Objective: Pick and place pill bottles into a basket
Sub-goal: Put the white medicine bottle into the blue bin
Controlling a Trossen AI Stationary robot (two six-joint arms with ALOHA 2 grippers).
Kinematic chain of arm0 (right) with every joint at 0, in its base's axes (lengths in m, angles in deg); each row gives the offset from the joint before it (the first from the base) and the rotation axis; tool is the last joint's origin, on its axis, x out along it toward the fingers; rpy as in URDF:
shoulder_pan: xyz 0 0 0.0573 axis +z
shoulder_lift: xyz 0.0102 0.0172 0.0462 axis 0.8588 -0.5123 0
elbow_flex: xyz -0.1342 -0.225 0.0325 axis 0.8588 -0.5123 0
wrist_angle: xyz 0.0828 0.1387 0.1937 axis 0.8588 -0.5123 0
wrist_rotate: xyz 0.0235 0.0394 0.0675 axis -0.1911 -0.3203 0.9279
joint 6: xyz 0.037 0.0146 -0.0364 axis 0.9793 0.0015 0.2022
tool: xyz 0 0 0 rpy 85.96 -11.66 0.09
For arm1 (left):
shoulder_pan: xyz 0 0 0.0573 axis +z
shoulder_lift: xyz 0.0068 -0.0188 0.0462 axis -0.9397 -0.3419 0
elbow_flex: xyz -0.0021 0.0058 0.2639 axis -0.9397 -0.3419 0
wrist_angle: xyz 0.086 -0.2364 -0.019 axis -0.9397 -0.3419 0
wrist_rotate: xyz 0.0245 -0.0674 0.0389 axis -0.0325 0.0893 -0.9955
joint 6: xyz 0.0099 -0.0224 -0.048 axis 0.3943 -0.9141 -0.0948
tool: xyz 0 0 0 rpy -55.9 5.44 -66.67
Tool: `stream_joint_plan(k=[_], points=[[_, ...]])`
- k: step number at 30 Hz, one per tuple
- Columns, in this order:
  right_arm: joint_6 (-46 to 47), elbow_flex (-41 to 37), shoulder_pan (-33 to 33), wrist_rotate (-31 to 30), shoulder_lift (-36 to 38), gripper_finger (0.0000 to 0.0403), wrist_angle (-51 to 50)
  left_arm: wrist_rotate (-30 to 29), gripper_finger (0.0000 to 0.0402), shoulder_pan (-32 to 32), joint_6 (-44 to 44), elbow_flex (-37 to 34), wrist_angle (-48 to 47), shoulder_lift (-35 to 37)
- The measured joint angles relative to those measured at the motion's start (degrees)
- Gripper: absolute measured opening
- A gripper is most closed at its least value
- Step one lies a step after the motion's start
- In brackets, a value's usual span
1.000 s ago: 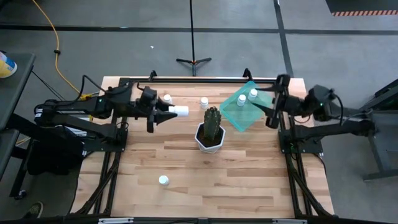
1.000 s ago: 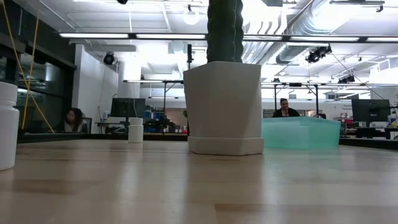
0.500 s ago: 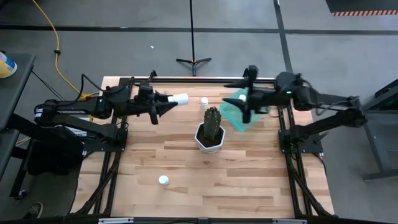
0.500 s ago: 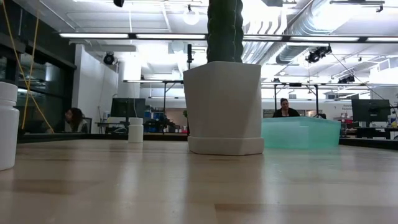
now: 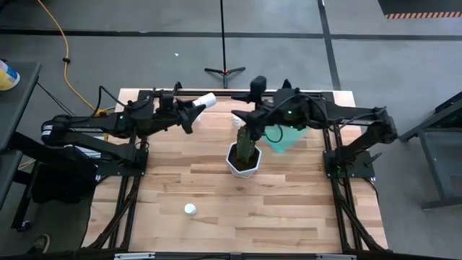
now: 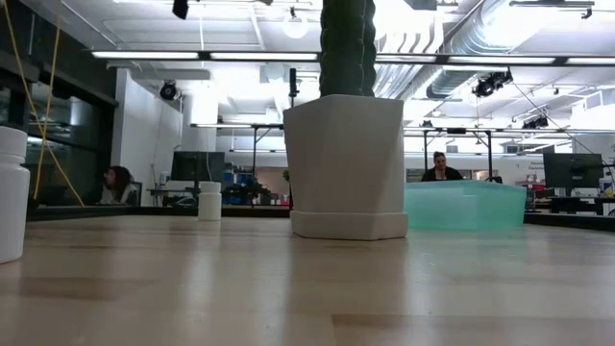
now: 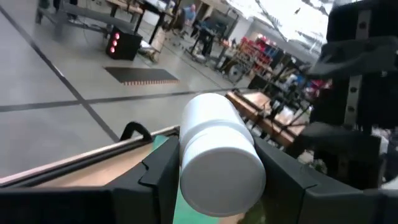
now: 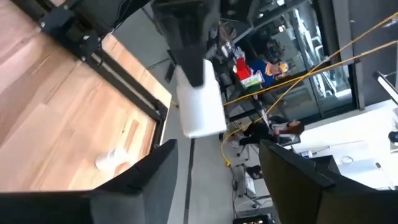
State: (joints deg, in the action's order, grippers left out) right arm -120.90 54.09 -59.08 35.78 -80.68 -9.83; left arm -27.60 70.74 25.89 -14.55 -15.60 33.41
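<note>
High view, held bottle: we see a white pill bottle (image 5: 206, 100) lying sideways in the left hand (image 5: 193, 110), lifted over the table's far edge, base end pointing toward the right arm.
Left wrist view, grip: we see the two dark fingers (image 7: 163, 167) pressed on either side of that smooth white cylinder (image 7: 219, 163), its ribbed cap facing the camera.
Left arm pose: we find it raised high along the far left of the table (image 5: 289, 209).
Right hand: we place the right hand (image 5: 243, 119) above the cactus pot (image 5: 244, 160), its arm reaching in across the basket; its fingers (image 8: 149, 180) stand apart with nothing between them.
Basket: we note a translucent teal tray (image 5: 289, 136) at the far right, partly hidden by the right arm.
Other bottles: we count one (image 5: 189, 209) standing alone near the front, another (image 5: 237, 118) just behind the cactus.
Low view, extras: we get the faceted white pot (image 6: 345, 165), the basket wall (image 6: 465, 206) behind it, and two upright bottles (image 6: 12, 192) (image 6: 209, 201), but neither hand.
</note>
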Motion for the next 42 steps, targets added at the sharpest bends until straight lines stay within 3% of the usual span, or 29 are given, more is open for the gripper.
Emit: stream_joint_plan(k=[8, 18, 24, 33, 42], points=[[-0.9, 6.9, 0.0, -0.1, -4.2, 0.0217, -3.9, -3.9, 0.0205, 0.0, 0.0, 0.0, 6.5, -3.5], [-4.4, 7.2, -0.4, -2.0, -4.3, 0.0221, -4.1, -3.9, 0.0205, 0.0, 1.1, 1.0, 15.1, -6.9], [-8.6, 8.3, 0.3, -4.6, -4.2, 0.0221, -5.4, -3.9, 0.0205, 0.0, 5.9, 6.4, 14.8, -9.9], [-7.7, 18.2, 0.3, -4.0, -4.4, 0.0218, -15.6, -4.2, 0.0205, 0.0, 11.1, 15.4, 10.2, -15.0], [-9.6, 21.5, 0.3, -6.3, -6.8, 0.0248, -20.4, -4.2, 0.0205, 0.0, 12.1, 16.5, 9.2, -15.2]])
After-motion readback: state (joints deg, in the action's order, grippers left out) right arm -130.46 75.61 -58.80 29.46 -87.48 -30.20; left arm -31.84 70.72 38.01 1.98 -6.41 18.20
